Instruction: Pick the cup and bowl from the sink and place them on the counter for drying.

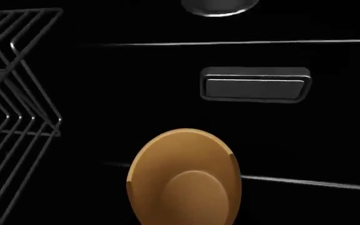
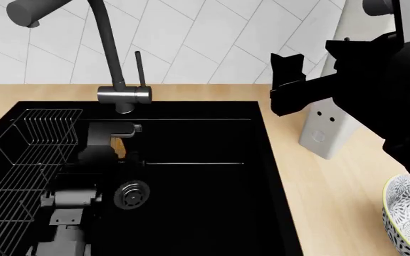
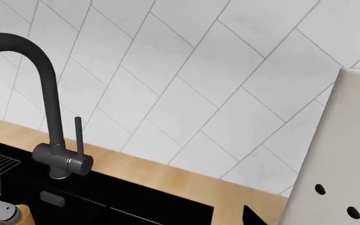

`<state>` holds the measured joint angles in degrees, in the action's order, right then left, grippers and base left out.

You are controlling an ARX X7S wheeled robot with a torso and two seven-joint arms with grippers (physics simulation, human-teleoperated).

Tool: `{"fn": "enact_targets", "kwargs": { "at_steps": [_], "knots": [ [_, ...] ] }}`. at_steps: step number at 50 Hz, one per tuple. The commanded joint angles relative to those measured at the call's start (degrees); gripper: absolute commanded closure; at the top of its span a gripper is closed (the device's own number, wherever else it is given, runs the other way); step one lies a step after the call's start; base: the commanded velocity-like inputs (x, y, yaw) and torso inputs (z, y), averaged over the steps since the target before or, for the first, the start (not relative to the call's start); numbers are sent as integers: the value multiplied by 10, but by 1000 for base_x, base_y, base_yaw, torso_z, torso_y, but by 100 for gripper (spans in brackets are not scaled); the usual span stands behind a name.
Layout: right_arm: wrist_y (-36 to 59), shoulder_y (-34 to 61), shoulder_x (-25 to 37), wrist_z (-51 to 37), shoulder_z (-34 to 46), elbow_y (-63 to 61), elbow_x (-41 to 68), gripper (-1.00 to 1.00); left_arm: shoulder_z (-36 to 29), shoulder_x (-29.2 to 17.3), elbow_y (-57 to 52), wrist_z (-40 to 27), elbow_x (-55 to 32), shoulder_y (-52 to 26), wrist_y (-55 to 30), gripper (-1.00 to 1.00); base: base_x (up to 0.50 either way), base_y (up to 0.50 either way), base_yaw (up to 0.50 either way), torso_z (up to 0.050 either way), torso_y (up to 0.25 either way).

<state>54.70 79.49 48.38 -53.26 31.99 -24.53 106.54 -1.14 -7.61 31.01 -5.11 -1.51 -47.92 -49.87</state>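
The tan-orange cup point(image 1: 185, 180) fills the near middle of the left wrist view, its mouth turned toward the camera. In the head view only a sliver of the cup point(image 2: 118, 148) shows, inside the black sink point(image 2: 190, 186) near the back wall. My left gripper point(image 2: 109, 143) is right at it. The dark fingers do not show against the black basin, so I cannot tell whether they grip. The speckled bowl point(image 2: 408, 216) sits on the beige counter point(image 2: 333, 181) at the right. My right gripper point(image 2: 298, 72) is open, raised over the counter right of the sink.
The dark gooseneck faucet point(image 2: 109, 58) stands behind the sink. A wire rack point(image 2: 27, 154) fills the sink's left side and the drain point(image 2: 130, 194) lies mid-floor. A white box-like appliance point(image 2: 326, 130) stands on the counter under my right arm. The wall behind is white tile.
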Motion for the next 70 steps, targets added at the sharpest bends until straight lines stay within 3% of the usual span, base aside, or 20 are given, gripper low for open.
{"fn": "enact_targets", "kwargs": {
  "at_steps": [1, 17, 27, 40, 43, 47, 49, 55, 57, 59, 70],
  "knots": [
    [-6, 4, -3, 8, -9, 1, 1, -100, -94, -70, -397, 120, -48, 43, -288, 100, 0, 0, 0, 0, 0],
    [7, 48, -6, 16, -11, 23, -1, -100, -137, -103, -530, 187, -112, 15, -390, 100, 0, 0, 0, 0, 0],
    [-11, 21, 2, 4, -17, -3, 4, -100, -122, -111, -475, 183, -110, -5, -361, 100, 0, 0, 0, 0, 0],
    [-19, 11, 6, 4, -20, -9, 3, -100, -91, -128, -473, 180, -128, -45, -399, 100, 0, 0, 0, 0, 0],
    [-19, 9, 6, 7, -19, -9, 0, -100, -83, -145, -476, 140, -183, -47, -401, 100, 0, 0, 0, 0, 0],
    [-20, 10, 7, 7, -20, -9, 1, -100, -64, -191, -477, -13, -386, -57, -401, 100, 0, 0, 0, 0, 0],
    [-20, 10, 8, 4, -20, -10, 3, -100, -53, -215, -480, -45, -433, -51, -399, 100, 0, 0, 0, 0, 0],
    [-25, 4, 11, 8, -23, -14, -1, -100, -27, -237, -460, -82, -452, -37, -389, 100, 0, 0, 0, 0, 0],
    [-25, 6, 9, 11, -23, -12, -4, -100, -1, -249, -425, -120, -500, -59, -400, 100, 0, 0, 0, 0, 0],
    [-17, 19, 3, 15, -19, -3, -6, -100, -19, -271, -406, -102, -491, -68, -377, 100, 0, 0, 0, 0, 0],
    [-19, 14, 4, 21, -18, -1, -12, -100, 9, -268, -386, -142, -502, -93, -380, 100, 0, 0, 0, 0, 0]
  ]
}}
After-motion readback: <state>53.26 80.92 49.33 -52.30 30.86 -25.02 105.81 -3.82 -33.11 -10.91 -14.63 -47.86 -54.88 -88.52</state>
